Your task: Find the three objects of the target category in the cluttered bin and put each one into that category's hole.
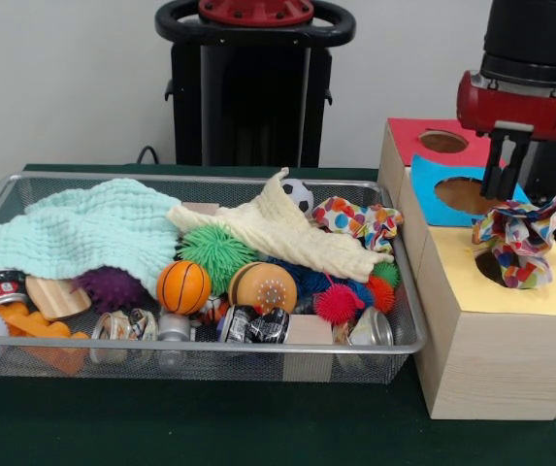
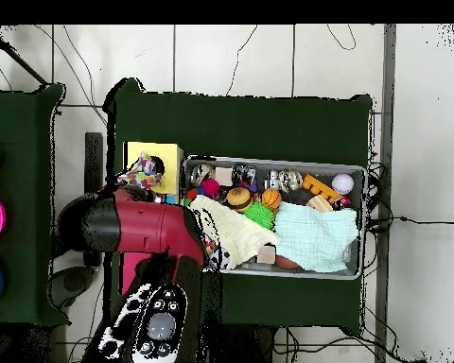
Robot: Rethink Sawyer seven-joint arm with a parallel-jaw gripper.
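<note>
My gripper [image 1: 501, 194] hangs just above the yellow-topped wooden box [image 1: 549, 291]. Right under it a white polka-dot cloth [image 1: 522, 238] stands bunched over the yellow top's round hole [image 1: 489, 264], one corner sticking up to the right. The gripper does not hold it. In the overhead view this cloth [image 2: 144, 173] lies at the yellow box's [image 2: 155, 151] edge, beside my red arm [image 2: 141, 227]. A second polka-dot cloth [image 1: 360, 221] lies at the right end of the wire mesh bin [image 1: 210, 347]. A third one is hidden.
The blue-topped box [image 1: 433, 180] and red-topped box [image 1: 413, 131] stand behind the yellow one. The bin also holds a mint green waffle cloth [image 1: 83, 228], a cream knitted cloth [image 1: 278, 228], a small basketball [image 1: 182, 286], spiky balls, cans and wooden blocks.
</note>
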